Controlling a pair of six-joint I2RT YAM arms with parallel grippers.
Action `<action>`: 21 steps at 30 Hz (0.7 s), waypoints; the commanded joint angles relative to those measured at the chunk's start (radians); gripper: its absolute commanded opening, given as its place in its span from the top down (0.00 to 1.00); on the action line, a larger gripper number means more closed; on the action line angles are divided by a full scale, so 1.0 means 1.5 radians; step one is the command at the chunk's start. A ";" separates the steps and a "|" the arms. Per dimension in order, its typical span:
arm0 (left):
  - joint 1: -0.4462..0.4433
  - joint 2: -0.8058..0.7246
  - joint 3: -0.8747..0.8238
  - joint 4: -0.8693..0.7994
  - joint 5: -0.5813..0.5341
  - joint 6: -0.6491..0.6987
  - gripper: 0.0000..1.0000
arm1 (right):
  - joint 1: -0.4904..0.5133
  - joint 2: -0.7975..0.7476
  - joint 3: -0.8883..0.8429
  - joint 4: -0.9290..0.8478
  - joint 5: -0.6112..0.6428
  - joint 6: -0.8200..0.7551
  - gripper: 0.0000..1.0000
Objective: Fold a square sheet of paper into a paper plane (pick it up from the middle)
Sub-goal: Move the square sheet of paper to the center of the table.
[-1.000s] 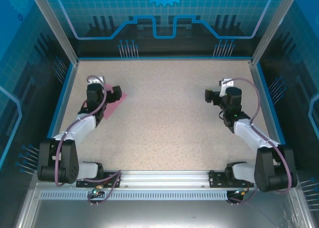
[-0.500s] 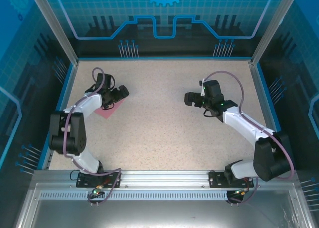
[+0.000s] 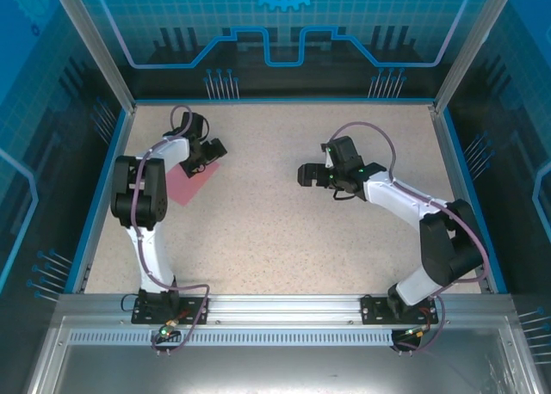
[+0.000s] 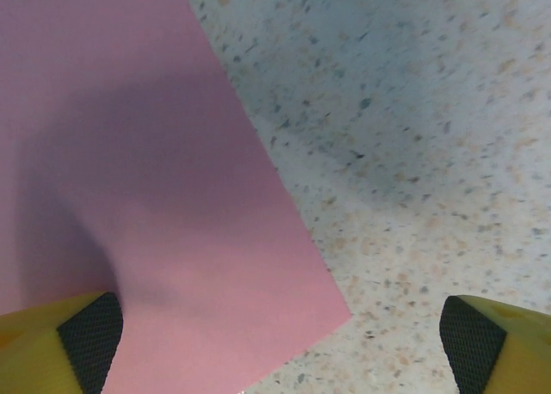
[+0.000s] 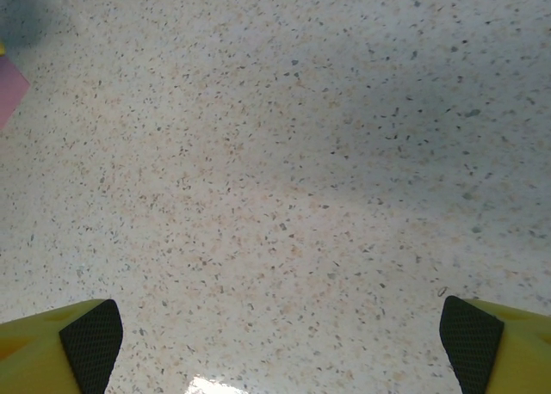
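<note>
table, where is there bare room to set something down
Free: the wide middle of the table between the square sheet of paper and the right gripper, and the near strip between the arm bases. Crowded: the far left, where the left gripper hangs over the sheet's edge.

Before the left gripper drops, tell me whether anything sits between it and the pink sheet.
Nothing visible does. The left gripper is open over the square sheet of paper near its corner, one finger above the paper and the other above the speckled table. Nothing lies on the part of the sheet in view.
</note>
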 commanded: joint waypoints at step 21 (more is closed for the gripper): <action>-0.265 -0.013 -0.005 -0.013 0.206 -0.138 0.01 | -0.056 -0.039 0.000 -0.089 0.043 0.039 0.01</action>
